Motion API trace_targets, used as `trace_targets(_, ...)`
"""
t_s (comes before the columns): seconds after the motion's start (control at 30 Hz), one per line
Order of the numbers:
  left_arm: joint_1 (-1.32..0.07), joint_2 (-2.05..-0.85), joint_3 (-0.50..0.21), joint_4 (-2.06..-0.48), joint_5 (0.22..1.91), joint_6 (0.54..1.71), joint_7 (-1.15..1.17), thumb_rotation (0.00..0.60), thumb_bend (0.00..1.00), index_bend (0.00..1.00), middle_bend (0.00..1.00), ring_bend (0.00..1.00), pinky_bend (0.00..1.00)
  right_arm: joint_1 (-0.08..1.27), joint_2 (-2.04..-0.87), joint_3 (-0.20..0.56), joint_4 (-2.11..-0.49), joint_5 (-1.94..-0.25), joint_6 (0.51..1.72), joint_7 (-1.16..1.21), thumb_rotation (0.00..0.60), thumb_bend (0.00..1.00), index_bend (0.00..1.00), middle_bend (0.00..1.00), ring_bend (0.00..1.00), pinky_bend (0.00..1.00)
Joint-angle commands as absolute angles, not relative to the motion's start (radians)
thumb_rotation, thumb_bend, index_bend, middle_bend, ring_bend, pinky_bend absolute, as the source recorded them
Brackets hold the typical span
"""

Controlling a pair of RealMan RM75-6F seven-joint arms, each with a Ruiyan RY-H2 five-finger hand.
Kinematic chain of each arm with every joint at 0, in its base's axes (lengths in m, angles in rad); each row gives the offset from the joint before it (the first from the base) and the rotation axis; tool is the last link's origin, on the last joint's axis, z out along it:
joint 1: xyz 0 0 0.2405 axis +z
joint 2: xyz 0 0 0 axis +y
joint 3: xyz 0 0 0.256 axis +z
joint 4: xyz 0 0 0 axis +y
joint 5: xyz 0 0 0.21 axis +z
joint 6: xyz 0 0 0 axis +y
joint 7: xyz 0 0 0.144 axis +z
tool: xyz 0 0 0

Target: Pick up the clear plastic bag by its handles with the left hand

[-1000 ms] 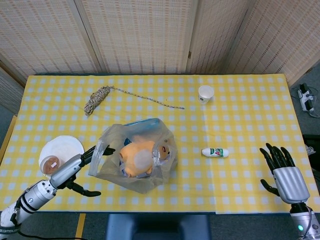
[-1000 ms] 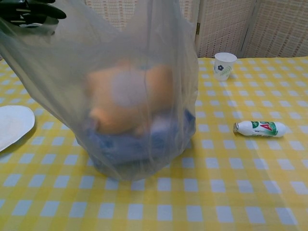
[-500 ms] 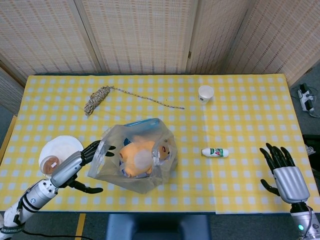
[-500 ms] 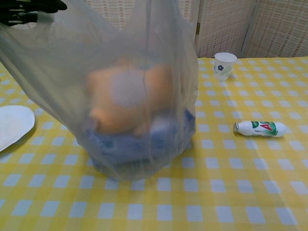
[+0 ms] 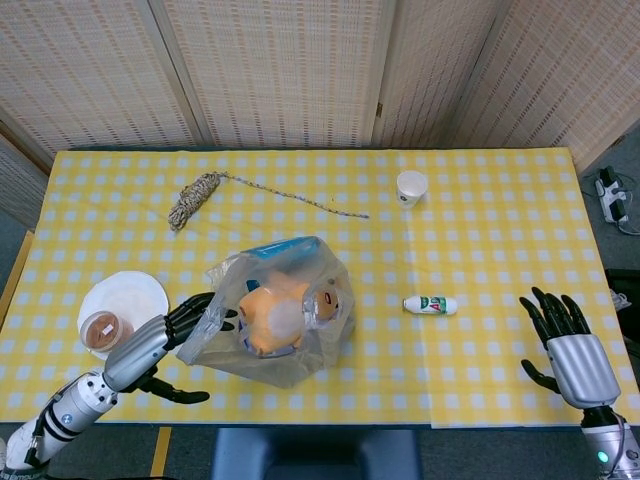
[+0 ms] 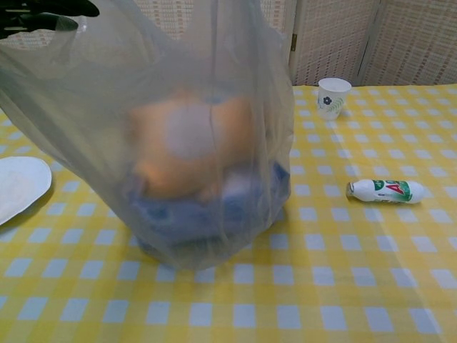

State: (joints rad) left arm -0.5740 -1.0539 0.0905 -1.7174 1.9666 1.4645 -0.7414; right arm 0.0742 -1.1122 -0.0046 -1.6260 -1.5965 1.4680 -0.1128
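The clear plastic bag [image 5: 290,335] stands near the front middle of the table, with an orange plush toy [image 5: 270,318] and something blue inside. My left hand [image 5: 165,338] is at the bag's left edge, its dark fingers [image 5: 205,312] hooked into the handle plastic and holding it up. In the chest view the bag [image 6: 214,64] fills the left half, stretched up toward my left hand [image 6: 43,11] at the top left corner; its bottom looks to be still on the cloth. My right hand [image 5: 565,345] hovers at the front right, fingers spread, holding nothing.
A white plate [image 5: 125,295] with a small brown cup [image 5: 100,330] lies left of the bag. A small bottle [image 5: 431,304] lies to the right, a paper cup [image 5: 411,187] stands further back, and a coiled rope [image 5: 195,198] is at the back left.
My left hand has shifted only slightly with the handles, still holding the bag's left side up. The right hand has not moved.
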Motion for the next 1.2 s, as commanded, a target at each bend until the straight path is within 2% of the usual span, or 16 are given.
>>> trace_targets(0.03,-0.578,-1.058,0.093,-1.722,1.972,1.461,-0.741,0.600,0.09,0.21,0.18,0.07,0.00,0.074,-1.112,-0.006,-1.626,-1.599,1.469,-0.111,0.600,0.27,0.00,0.00,0.00,0.00)
trace_targets(0.37,-0.624,-1.071,0.077,-1.727,1.940,1.409,-0.772,0.600,0.09,0.20,0.18,0.08,0.00,0.071,-1.109,-0.009,-1.625,-1.608,1.475,-0.103,0.600,0.27,0.00,0.00,0.00,0.00)
trace_targets(0.73,-0.641,-1.085,0.080,-1.725,1.949,1.407,-0.779,0.600,0.09,0.20,0.18,0.08,0.00,0.072,-1.110,-0.007,-1.624,-1.604,1.472,-0.104,0.600,0.27,0.00,0.00,0.00,0.00)
trace_targets(1.2,-0.700,-1.093,0.062,-1.748,1.917,1.338,-0.809,0.600,0.09,0.17,0.17,0.03,0.00,0.073,-1.112,-0.007,-1.624,-1.604,1.469,-0.106,0.600,0.27,0.00,0.00,0.00,0.00)
